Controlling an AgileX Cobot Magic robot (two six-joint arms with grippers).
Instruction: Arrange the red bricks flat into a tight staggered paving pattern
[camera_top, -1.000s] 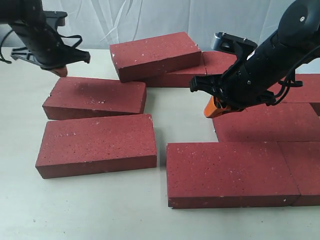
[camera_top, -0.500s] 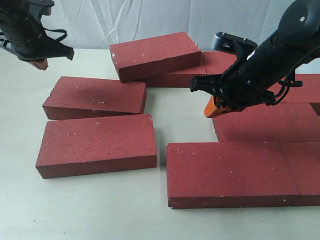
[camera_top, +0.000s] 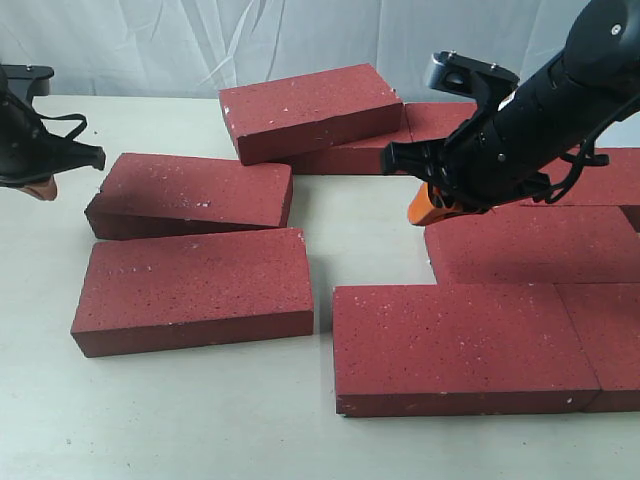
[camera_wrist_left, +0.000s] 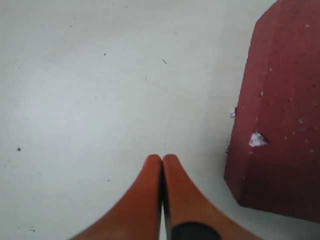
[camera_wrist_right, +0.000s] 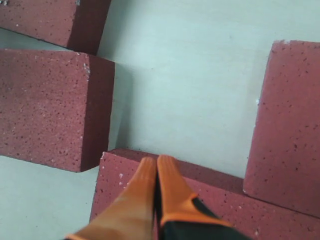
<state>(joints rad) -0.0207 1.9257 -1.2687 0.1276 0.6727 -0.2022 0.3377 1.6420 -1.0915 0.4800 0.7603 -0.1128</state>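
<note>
While left gripper (camera_wrist_left: 162, 159), right gripper (camera_wrist_right: 157, 160) hover closed: nine red bricks (camera_top: 195, 290).

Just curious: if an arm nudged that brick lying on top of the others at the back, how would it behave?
The top brick looks solid and gritty, so probably stiff, heavy, dragging rather than gliding. Resting on lower bricks, it may tip off their edge.

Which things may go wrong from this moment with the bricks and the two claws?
The rear brick lies on top of another brick; a push may make it slide off and hit its neighbours. The right claw, shut, hangs close over the corner of a laid brick; coming down, it may strike or shift it.
</note>
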